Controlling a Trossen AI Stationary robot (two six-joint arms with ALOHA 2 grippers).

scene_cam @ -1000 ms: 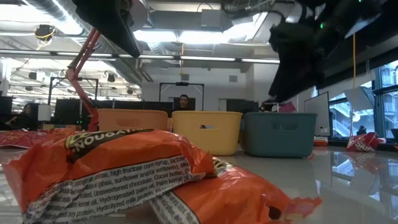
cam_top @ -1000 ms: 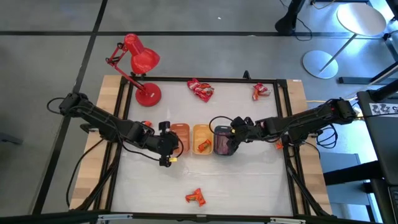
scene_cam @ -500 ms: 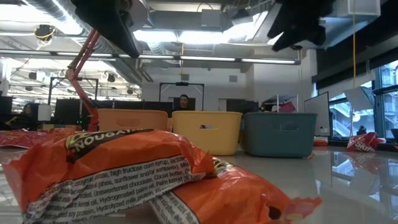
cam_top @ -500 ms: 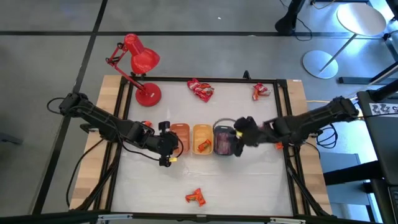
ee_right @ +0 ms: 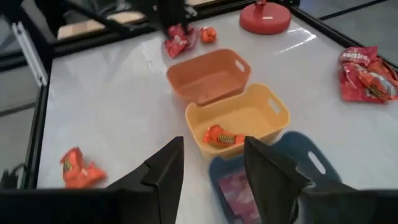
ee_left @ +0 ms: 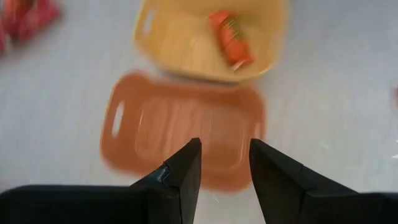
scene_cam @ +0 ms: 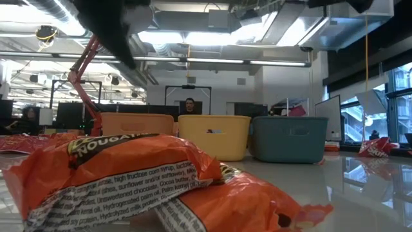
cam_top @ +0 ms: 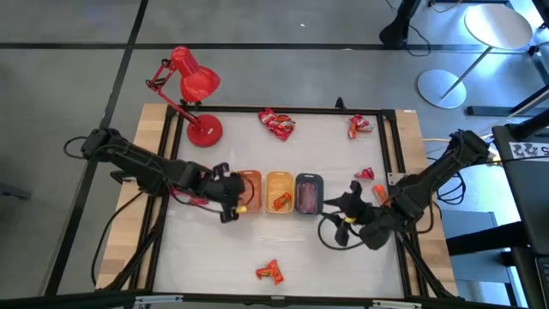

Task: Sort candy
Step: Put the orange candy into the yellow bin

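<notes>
Left gripper (ee_left: 224,163) has its jaws parted a little with nothing between them, hanging right over the orange tray (ee_left: 186,134), which looks empty from the left wrist view. Right gripper (ee_right: 211,165) is the same deal: jaws apart, nothing held, sitting off to the right side of the tray row and pointing back toward it; in the high view it's at (cam_top: 353,215), over bare tabletop (cam_top: 326,275).

The trays sit side by side mid-table: orange tray, then yellow tray (cam_top: 278,190), then grey tray (cam_top: 309,192). One orange-wrapped candy (ee_left: 231,38) lies in the yellow tray, and a pink wrapped candy (ee_right: 234,186) is in the grey tray.

Loose candy elsewhere: a red pile (cam_top: 276,124) at the far edge, another red piece (cam_top: 360,125) near the far right corner, a small one (cam_top: 365,173) by the right rail, and an orange pair (cam_top: 269,272) near the front edge, which fills the low view. A red desk lamp (cam_top: 190,90) stands at the far left corner.
</notes>
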